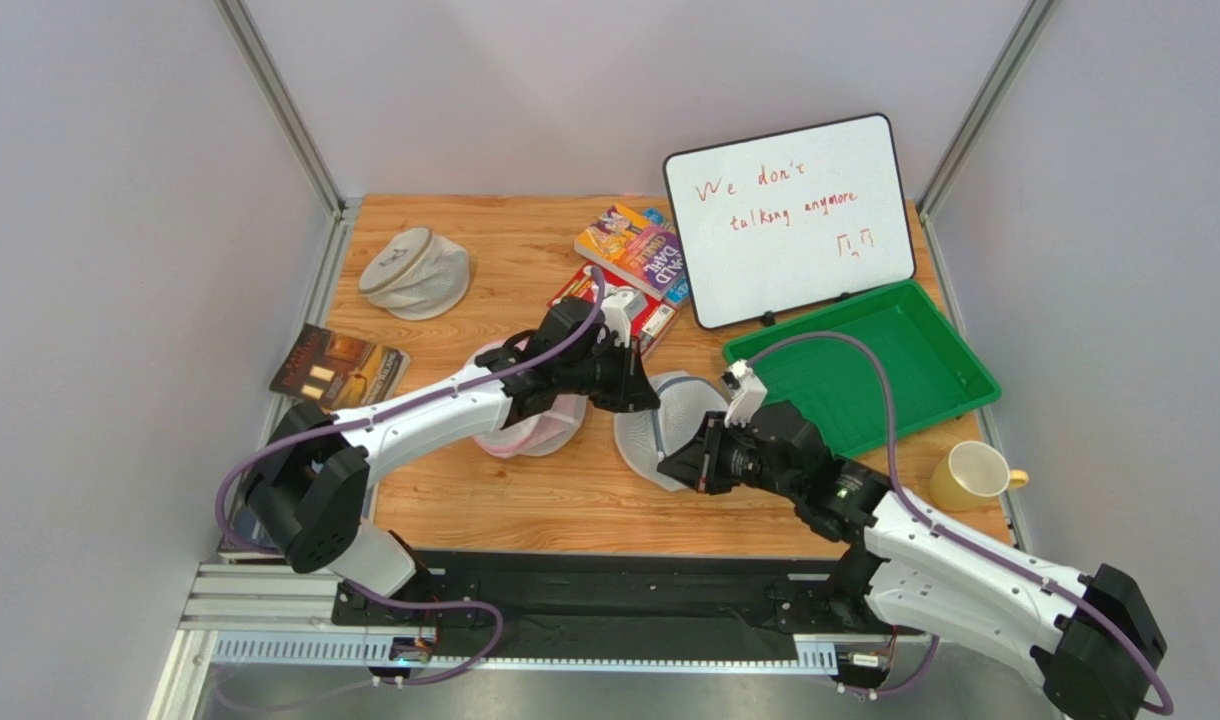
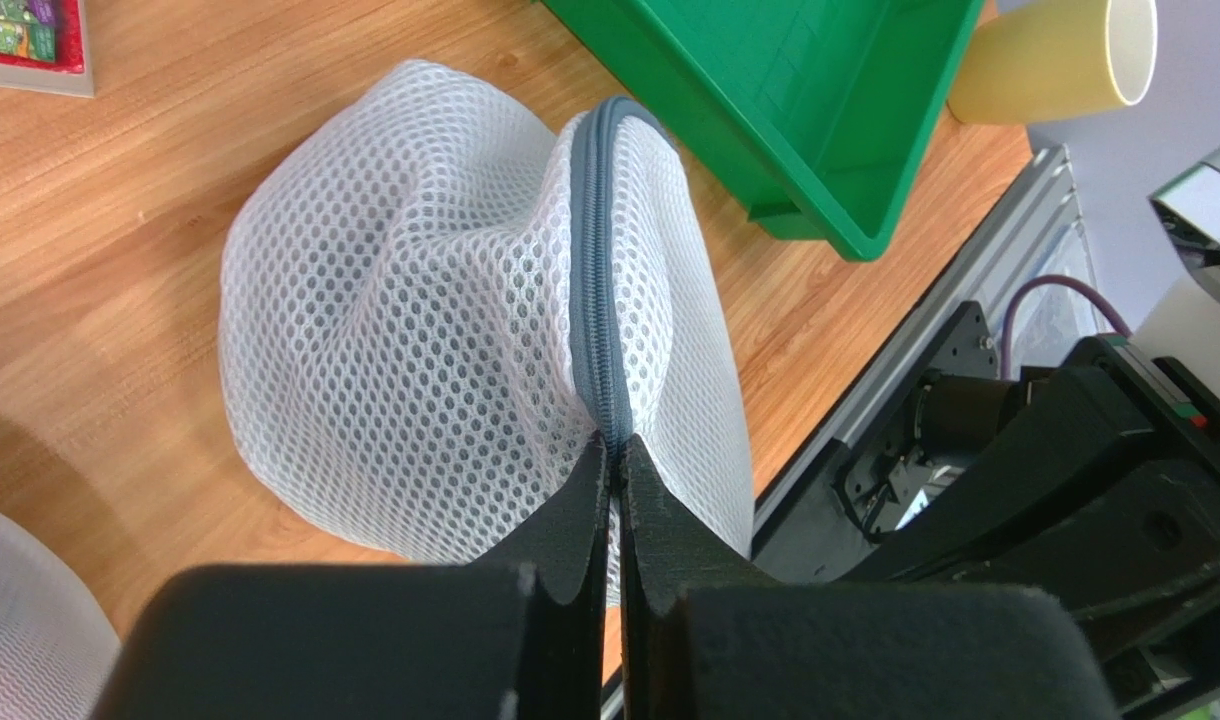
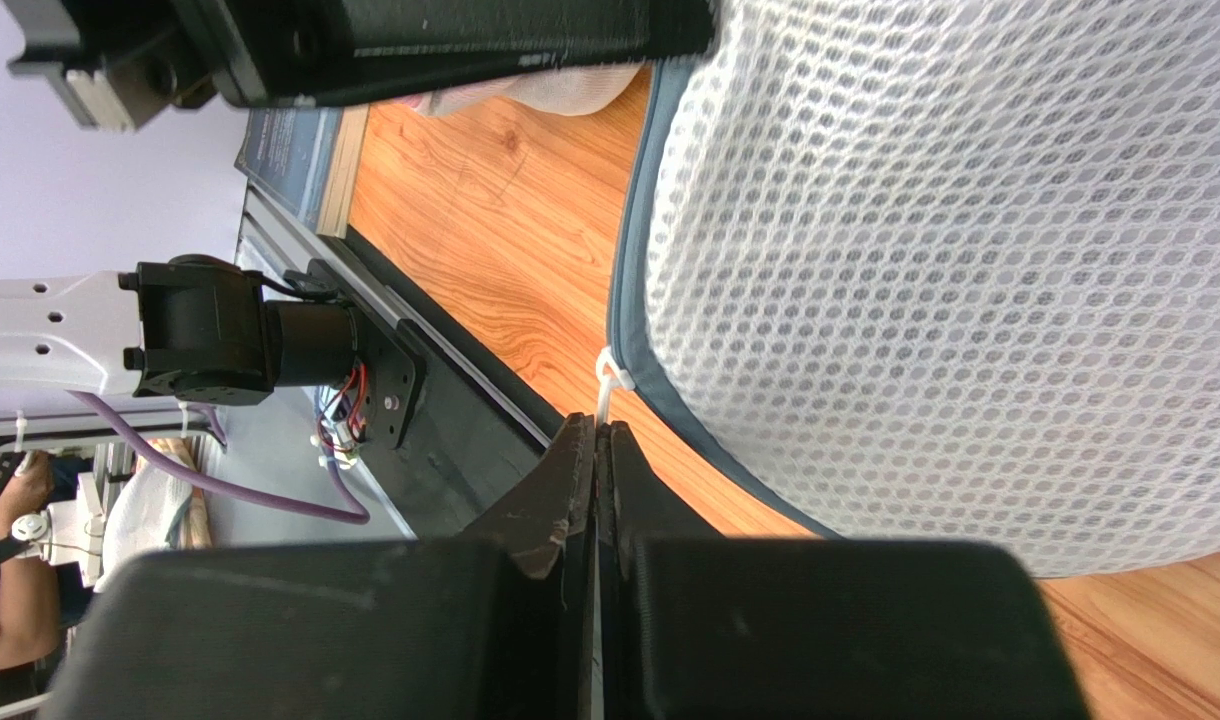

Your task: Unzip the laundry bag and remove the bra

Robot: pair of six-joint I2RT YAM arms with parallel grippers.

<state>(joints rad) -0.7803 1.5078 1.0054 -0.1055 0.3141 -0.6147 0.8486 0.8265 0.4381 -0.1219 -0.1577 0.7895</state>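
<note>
The white mesh laundry bag point(image 1: 676, 420) lies on the table between my two grippers. Its grey-blue zipper rim point(image 2: 600, 255) runs up the bag in the left wrist view. My left gripper point(image 1: 642, 393) is shut on that rim, and its tips point(image 2: 619, 444) pinch the zipper seam and pull the mesh point(image 2: 406, 330) into a ridge. My right gripper point(image 1: 673, 468) is shut on the bag's thin white zipper pull point(image 3: 613, 378) at the rim's near edge, and its tips point(image 3: 598, 429) sit just off the mesh point(image 3: 962, 255). The bra is not visible.
A pink-tinted mesh bag point(image 1: 538, 432) lies under my left arm. A beige-grey bag point(image 1: 413, 273) sits at the far left. A green tray point(image 1: 932, 393), a whiteboard point(image 1: 789, 218), a yellow mug point(image 1: 974, 474), colourful books point(image 1: 631, 252) and a dark book point(image 1: 335, 368) stand around.
</note>
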